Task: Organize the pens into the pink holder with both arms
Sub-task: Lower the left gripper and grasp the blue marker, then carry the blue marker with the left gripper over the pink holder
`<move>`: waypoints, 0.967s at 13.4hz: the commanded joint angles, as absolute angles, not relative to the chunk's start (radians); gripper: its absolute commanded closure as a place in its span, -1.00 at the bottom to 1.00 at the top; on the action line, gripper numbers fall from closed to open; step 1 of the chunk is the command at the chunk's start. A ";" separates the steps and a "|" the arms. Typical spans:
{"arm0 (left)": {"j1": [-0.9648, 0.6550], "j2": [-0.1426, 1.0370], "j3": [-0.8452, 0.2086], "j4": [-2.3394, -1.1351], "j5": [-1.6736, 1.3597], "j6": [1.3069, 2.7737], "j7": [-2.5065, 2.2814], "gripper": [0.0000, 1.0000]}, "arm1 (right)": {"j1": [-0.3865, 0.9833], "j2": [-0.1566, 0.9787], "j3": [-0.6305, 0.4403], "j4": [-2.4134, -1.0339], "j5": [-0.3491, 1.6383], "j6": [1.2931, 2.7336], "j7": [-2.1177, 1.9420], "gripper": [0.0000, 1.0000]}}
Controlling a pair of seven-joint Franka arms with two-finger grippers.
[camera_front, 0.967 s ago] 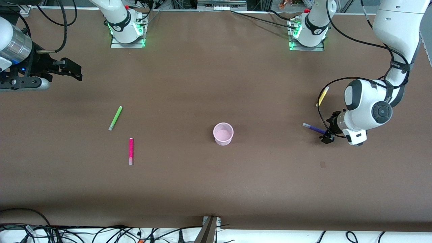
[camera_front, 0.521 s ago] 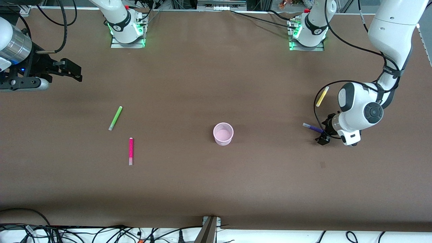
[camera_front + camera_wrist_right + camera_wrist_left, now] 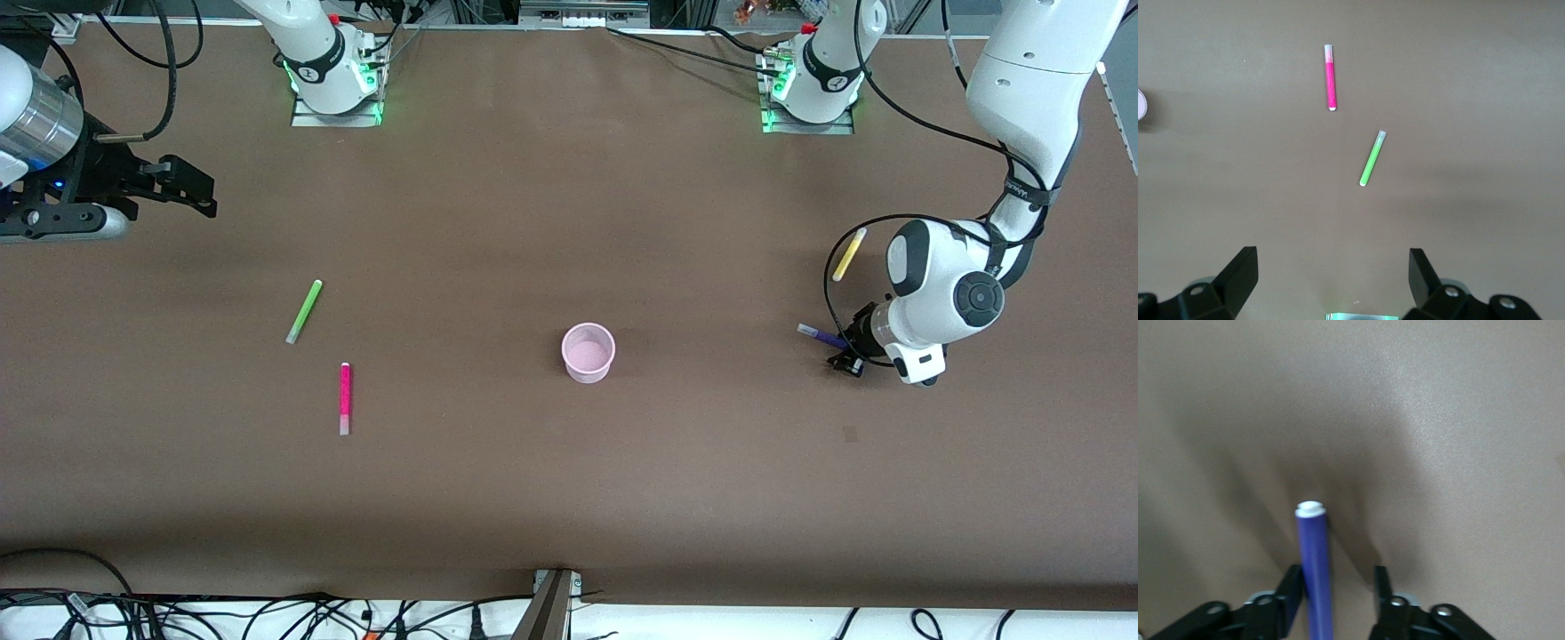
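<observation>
The dark purple pen lies on the table toward the left arm's end. My left gripper is down at it and open. In the left wrist view the purple pen runs between the jaws of my left gripper, against one finger, with a gap to the other. The yellow pen lies farther from the camera. The pink holder stands upright mid-table. The green pen and magenta pen lie toward the right arm's end. My right gripper waits open and empty above that end.
The right wrist view shows the magenta pen, the green pen and an edge of the pink holder past my right gripper. A black cable loops from the left arm beside the yellow pen.
My left arm has lowered and slid its gripper a little toward the holder along the purple pen. The right arm and all the pens have stayed put.
</observation>
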State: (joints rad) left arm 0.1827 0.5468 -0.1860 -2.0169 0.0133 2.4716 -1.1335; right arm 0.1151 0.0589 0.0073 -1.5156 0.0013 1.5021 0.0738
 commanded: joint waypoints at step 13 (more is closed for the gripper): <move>-0.153 0.454 -0.204 -1.562 0.125 2.169 -1.509 1.00 | 0.100 0.060 -0.012 -1.531 0.025 1.546 0.080 -1.00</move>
State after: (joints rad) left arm -0.0731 0.4324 -0.2179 -1.6162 0.0515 2.1895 -1.3954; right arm 0.1074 0.0655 -0.0111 -1.5197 0.0046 1.5363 0.0738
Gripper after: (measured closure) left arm 0.824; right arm 0.000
